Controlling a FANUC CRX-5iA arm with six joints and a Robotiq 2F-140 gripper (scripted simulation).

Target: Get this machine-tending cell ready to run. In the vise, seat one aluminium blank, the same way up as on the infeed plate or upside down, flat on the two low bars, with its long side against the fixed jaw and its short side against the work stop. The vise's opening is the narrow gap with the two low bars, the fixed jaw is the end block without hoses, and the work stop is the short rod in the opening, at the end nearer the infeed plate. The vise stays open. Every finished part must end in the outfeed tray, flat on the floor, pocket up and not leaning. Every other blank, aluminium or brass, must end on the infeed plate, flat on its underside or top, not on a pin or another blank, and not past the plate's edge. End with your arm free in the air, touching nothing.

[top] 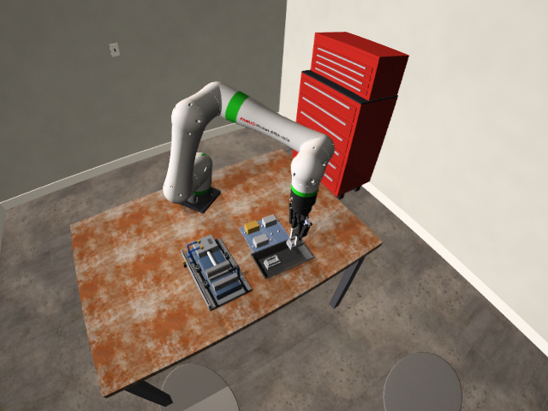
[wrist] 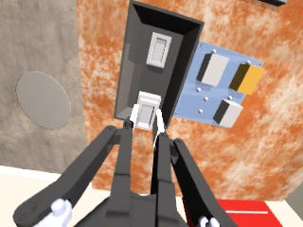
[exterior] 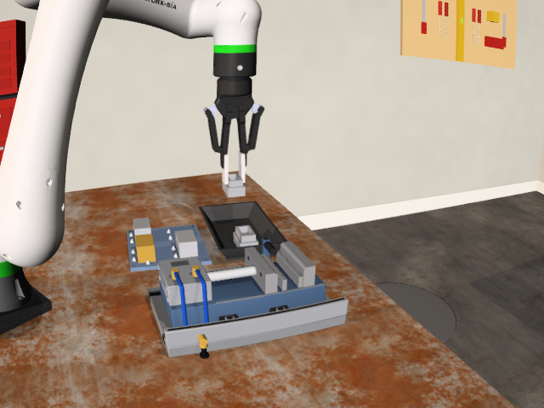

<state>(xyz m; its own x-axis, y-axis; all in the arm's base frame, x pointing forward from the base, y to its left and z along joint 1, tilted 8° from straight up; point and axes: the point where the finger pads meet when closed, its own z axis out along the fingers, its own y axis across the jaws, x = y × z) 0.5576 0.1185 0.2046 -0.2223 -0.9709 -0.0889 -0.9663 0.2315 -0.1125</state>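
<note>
Gripping 1 finished part [exterior: 233, 186] between nearly closed fingers, the gripper [exterior: 232, 174] hangs above the far end of the outfeed tray [exterior: 263, 216]. Another finished part [exterior: 245, 235] lies inside; 3 blanks sit on the infeed plate [exterior: 198, 239].

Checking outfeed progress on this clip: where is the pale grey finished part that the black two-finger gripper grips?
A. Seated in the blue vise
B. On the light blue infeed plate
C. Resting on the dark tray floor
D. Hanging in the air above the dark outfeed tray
D: the pale grey finished part hangs in the black two-finger gripper above the dark outfeed tray, where another part lies.
</note>
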